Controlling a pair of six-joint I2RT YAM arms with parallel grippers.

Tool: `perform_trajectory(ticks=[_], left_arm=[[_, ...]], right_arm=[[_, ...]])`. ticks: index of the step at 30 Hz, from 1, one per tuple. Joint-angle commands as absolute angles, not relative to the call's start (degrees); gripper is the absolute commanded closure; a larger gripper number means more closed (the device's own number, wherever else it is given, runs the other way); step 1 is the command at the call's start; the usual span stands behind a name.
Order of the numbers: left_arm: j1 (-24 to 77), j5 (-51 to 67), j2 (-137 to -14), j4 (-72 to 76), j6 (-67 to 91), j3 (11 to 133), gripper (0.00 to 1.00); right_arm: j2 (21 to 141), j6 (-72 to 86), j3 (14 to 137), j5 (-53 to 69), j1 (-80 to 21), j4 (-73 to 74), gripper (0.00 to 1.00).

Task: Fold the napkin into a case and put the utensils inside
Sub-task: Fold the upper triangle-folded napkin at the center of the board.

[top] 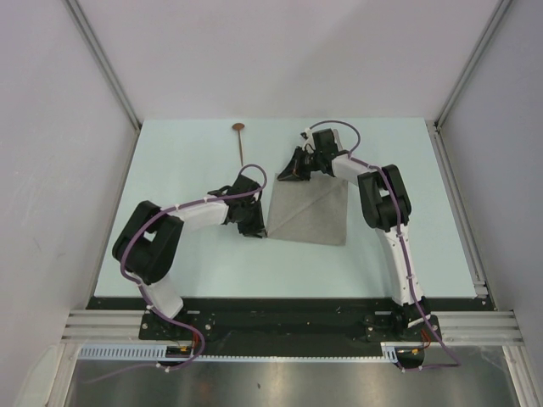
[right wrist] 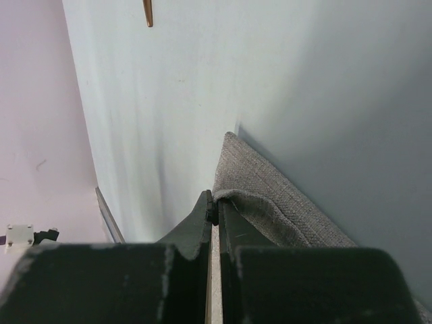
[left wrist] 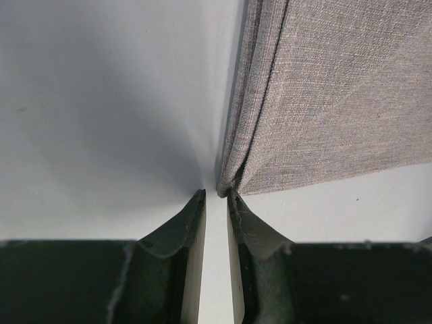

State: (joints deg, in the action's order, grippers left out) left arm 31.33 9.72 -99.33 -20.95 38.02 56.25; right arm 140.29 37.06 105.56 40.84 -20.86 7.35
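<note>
Napkin (top: 312, 212), grey-beige woven cloth, flat at mid-bench (top: 187, 170), folded over on itself, one diagonal crease crossing the top layer.

Left fingers (top: 254, 224) low at the napkin's near-left corner, arm reaching in from the napkin's left side. From the left wrist view: fingers (left wrist: 201, 206) a narrow slit apart, pale bench showing through the slit, nothing lodged between them. Napkin (left wrist: 337, 101) corner right at the tips (doubled edge running away toward the top of that view), touching or nearly touching the right-hand tip. Not visibly pinched.

Right fingers (top: 293, 172) at the napkin's far-left corner, arm bent in from the napkin's right side and passing over its far-right corner. From the right wrist view: fingers (right wrist: 214, 208) pressed together, clamped on a small curl of napkin (right wrist: 270, 196) edge. Cloth lifted off the bench at that spot and sloping back down to the bench beyond the tips.

Spoon (top: 241, 142) on the bench, beyond the napkin's far-left corner and off to its left, well apart from the cloth. Copper-brown round bowl at the end farthest from the napkin, dark slim handle pointing back toward the napkin's left edge (roughly in line with the left fingers). Not touched by either arm.
</note>
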Motion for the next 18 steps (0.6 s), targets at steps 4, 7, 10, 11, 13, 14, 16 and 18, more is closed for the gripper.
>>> perform_trajectory(ticks=[4, 7, 10, 11, 13, 14, 16, 18], left_arm=[[31.03, 10.02, -100.11, -21.01, 38.23, 56.69, 0.77], [31.02, 10.02, -100.11, -21.09, 38.23, 56.69, 0.77], [31.03, 10.02, -99.76, -21.18, 38.06, 56.78, 0.77], [31.03, 10.02, -99.58, -21.27, 37.97, 56.86, 0.77], [30.94, 8.89, -98.10, -23.10, 37.36, 58.35, 0.78], [31.02, 8.27, -97.22, -23.99, 36.66, 59.06, 0.77], [30.94, 6.69, -95.46, -26.79, 36.04, 61.78, 0.75], [30.59, 5.97, -93.43, -28.12, 35.77, 64.32, 0.74]], right_arm=[[141.59, 37.71, 108.37, 40.69, -20.13, 4.66, 1.00], [141.85, 37.97, 108.37, 40.69, -19.95, 4.04, 1.00], [142.82, 38.58, 108.54, 40.69, -19.86, 3.34, 0.97], [143.00, 38.84, 108.63, 40.95, -19.52, 3.17, 0.96], [143.17, 39.20, 108.63, 41.04, -19.60, 2.99, 0.92], [143.00, 39.11, 108.55, 41.48, -19.60, 2.81, 0.91], [142.91, 38.85, 108.46, 41.48, -19.60, 2.90, 0.87], [142.73, 38.67, 108.46, 41.48, -19.60, 3.07, 0.86]])
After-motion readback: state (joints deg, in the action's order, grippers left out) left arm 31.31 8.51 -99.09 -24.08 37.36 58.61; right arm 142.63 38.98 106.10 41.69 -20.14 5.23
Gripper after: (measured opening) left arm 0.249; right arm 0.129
